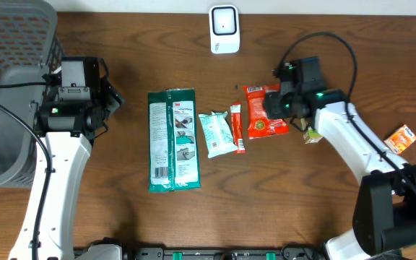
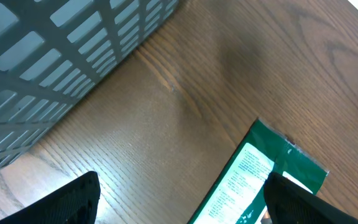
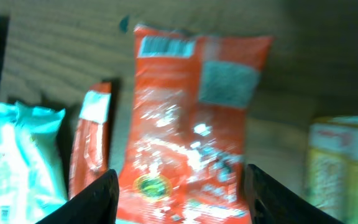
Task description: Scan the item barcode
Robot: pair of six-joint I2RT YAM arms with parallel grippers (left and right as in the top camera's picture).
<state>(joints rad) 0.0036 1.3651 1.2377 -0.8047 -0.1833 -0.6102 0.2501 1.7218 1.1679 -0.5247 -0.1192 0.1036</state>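
Note:
A white barcode scanner (image 1: 224,29) stands at the table's far edge. Below it a red pouch (image 1: 264,114) lies flat on the wood. My right gripper (image 1: 276,103) hovers over the pouch. In the right wrist view the red pouch (image 3: 191,118) lies between the fingers of my right gripper (image 3: 179,186), which is open. My left gripper (image 1: 114,97) is open over bare wood. In the left wrist view my left gripper (image 2: 179,196) has one finger over the end of a green pack (image 2: 253,171).
A long green pack (image 1: 173,139), a teal packet (image 1: 217,133) and a thin red stick pack (image 1: 237,128) lie in a row left of the pouch. A small yellow box (image 1: 310,135) sits by the right arm, an orange box (image 1: 401,137) far right. A grey basket (image 1: 9,43) fills the left corner.

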